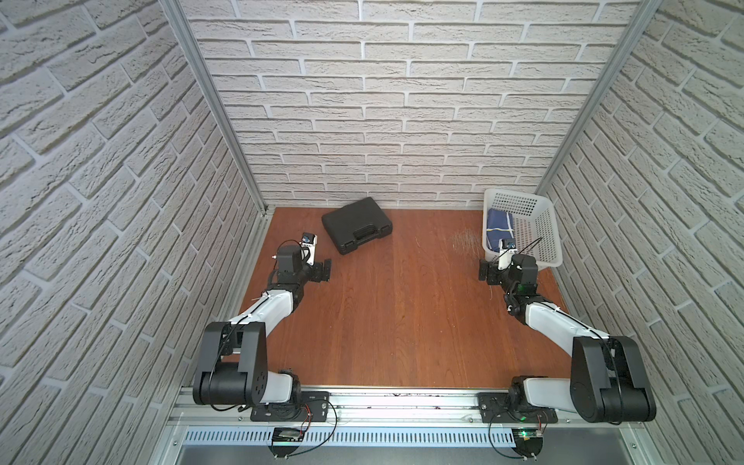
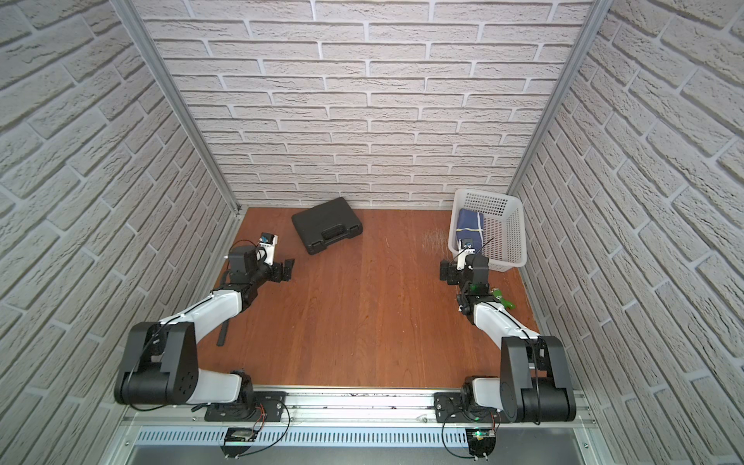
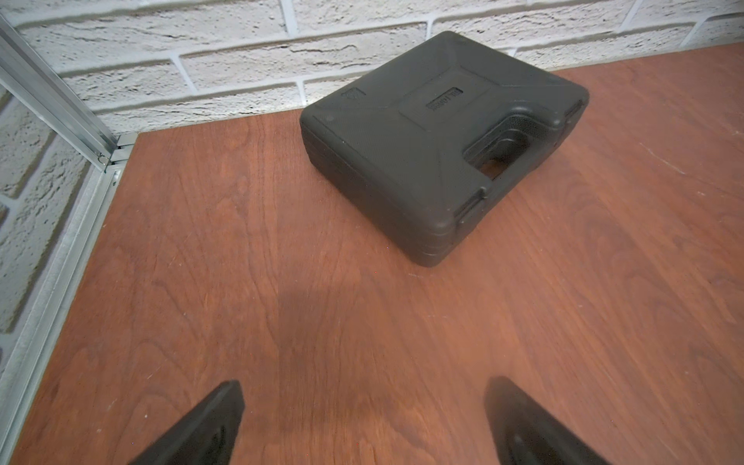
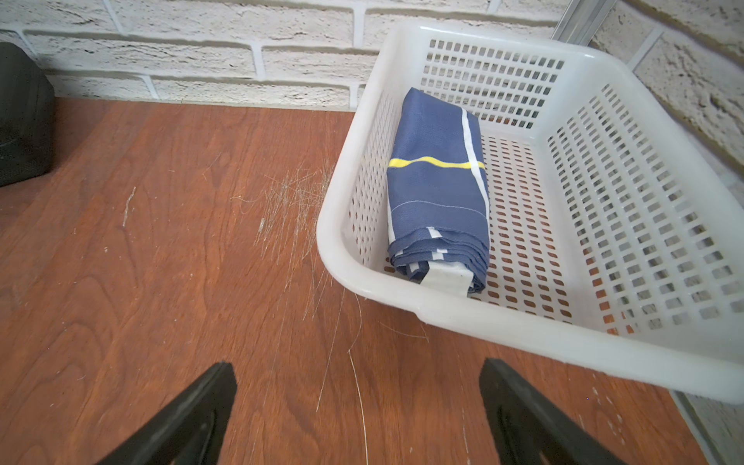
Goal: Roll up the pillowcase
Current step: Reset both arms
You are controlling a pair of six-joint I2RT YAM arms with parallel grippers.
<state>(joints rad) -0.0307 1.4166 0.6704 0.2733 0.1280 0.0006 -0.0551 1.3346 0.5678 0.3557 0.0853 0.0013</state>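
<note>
The pillowcase [image 4: 437, 189] is a blue roll with white lines and one yellow stripe. It lies inside the white basket [image 4: 402, 298] against the wall nearer the table's middle, and both top views show it there [image 1: 499, 229] [image 2: 470, 225]. My right gripper [image 4: 356, 366] hovers open and empty over the wood just in front of the basket's near corner [image 1: 487, 271] [image 2: 447, 272]. At the far left of the table my left gripper [image 3: 362, 386] is open with nothing in it [image 1: 323, 270] [image 2: 284, 271].
A shut black plastic case [image 1: 356, 229] [image 2: 327, 230] [image 3: 439, 149] lies at the back, left of centre, just beyond the left gripper. The basket [image 1: 515, 195] [image 2: 487, 194] fills the back right corner. A small green object [image 2: 501, 300] lies beside the right arm. Brick walls enclose three sides.
</note>
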